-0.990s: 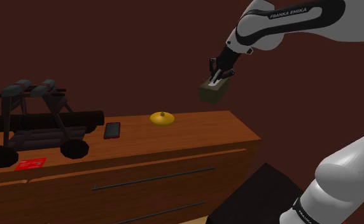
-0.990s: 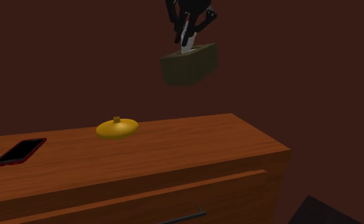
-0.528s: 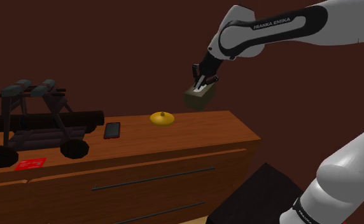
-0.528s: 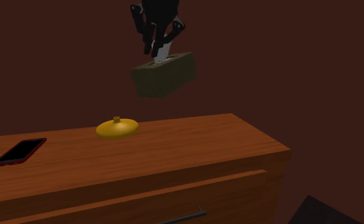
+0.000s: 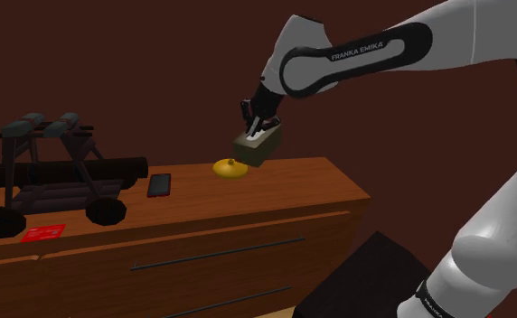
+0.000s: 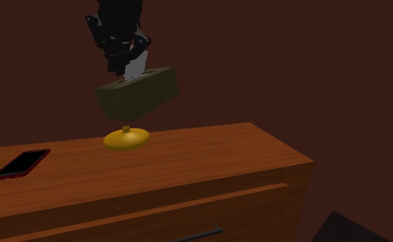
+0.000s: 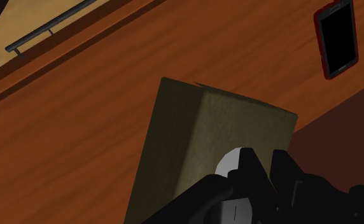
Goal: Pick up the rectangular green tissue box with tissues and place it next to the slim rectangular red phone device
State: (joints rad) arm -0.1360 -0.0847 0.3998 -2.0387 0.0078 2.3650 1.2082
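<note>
Box (image 5: 258, 145) (image 6: 137, 95) (image 7: 212, 143) held in the air over the dresser (image 5: 284, 194) (image 6: 222, 161) (image 7: 79, 133), gripped by its tissue.
The olive-green box hangs clear of the wooden top, just above a yellow dish (image 5: 230, 168) (image 6: 126, 138) that sits near the back edge. The gripper (image 5: 260, 126) (image 6: 129, 69) (image 7: 258, 170) has its jaws pinching the white tissue (image 6: 135, 66) (image 7: 230, 163) that stands out of the box's top. The red-rimmed phone (image 5: 159, 185) (image 6: 20, 163) (image 7: 337, 39) lies flat on the top, well apart from the box, to the shoulder view's left of the dish. Farther that way stands a dark wheeled cart (image 5: 49, 172), with a red card (image 5: 42, 233) near the front edge. A handle (image 5: 216, 254) runs along the dresser's front.
</note>
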